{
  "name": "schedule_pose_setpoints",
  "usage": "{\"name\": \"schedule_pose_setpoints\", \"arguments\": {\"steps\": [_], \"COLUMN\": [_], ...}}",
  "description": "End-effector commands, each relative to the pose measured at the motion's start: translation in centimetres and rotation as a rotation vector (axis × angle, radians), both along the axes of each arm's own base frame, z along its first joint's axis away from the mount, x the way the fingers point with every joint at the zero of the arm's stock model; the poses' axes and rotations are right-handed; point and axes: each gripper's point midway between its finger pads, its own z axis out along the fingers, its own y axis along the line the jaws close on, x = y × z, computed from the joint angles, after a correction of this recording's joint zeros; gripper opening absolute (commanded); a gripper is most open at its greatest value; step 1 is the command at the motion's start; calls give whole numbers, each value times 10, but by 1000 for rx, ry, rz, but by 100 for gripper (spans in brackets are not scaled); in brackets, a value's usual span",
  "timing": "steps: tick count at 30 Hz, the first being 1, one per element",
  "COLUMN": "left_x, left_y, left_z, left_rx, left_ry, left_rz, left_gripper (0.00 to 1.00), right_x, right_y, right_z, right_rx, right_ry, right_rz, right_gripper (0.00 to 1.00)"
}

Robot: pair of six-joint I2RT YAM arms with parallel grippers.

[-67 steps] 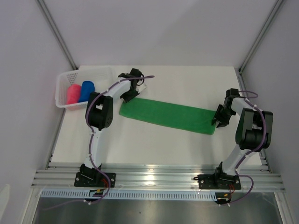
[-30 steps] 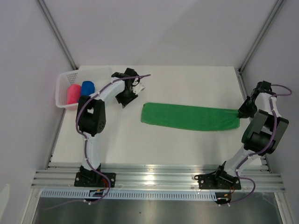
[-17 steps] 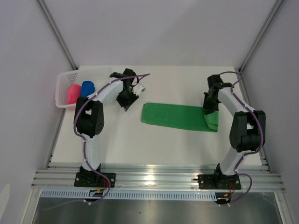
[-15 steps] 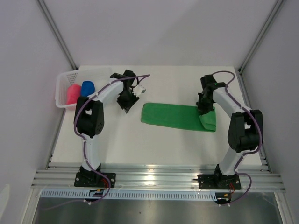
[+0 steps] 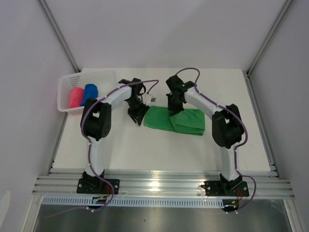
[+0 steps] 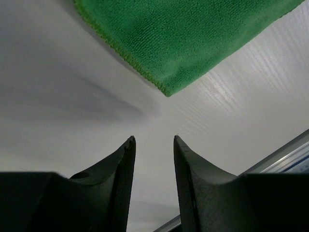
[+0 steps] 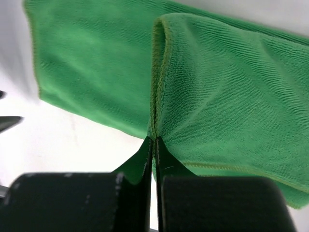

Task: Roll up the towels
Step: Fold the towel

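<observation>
A green towel [image 5: 188,123] lay doubled over itself, mid-frame in the top view.
The right gripper [image 7: 153,141] pinched its stitched hem, jaws tight on the fuzzy fold. The left gripper [image 6: 152,141] hung with ribbed jaws apart over the white table [image 6: 58,72], near the towel's corner. A rolled pink towel [image 5: 75,97] and blue towel [image 5: 90,93] sat in the mesh basket [image 5: 62,92], upper left.

a white plastic mesh basket [image 5: 64,92] sits at the far left corner of the white table [image 5: 145,145]. ribbed aluminium rails [image 5: 164,182] run along the table's near edge, with a perforated white strip [image 5: 193,200] just below them. a slanted metal strut [image 5: 58,34] rises at each far corner against pale walls [image 5: 159,29].
</observation>
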Motion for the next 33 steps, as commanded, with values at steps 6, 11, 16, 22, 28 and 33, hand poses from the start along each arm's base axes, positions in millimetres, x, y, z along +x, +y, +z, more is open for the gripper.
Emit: {"name": "schedule_pose_setpoints", "arguments": {"steps": [6,11,16,22,28,33], "left_x": [-2,0,1,2,2,5], "left_y": [-18,-22,-21,-23,-22,-20], "left_z": [-5,-6,-11,-14,-11,-7], "left_rx": [-67,-77,-70,-79,-91,-87], "left_ry": [67,80,89,104,103,88], "left_rz": [29,35,37,47,49,50], "left_gripper": [40,41,35,23,7,1], "right_x": [12,10,13,24,23,30], "right_y": [62,76,81,98,115,106], "right_z": [5,4,24,55,50,65], "right_rx": [148,160,188,294,350,337], "right_ry": [-4,4,-46,-113,-87,-160], "right_rz": [-19,0,-14,-65,-88,-130], "right_gripper": [0,0,0,0,0,0]}}
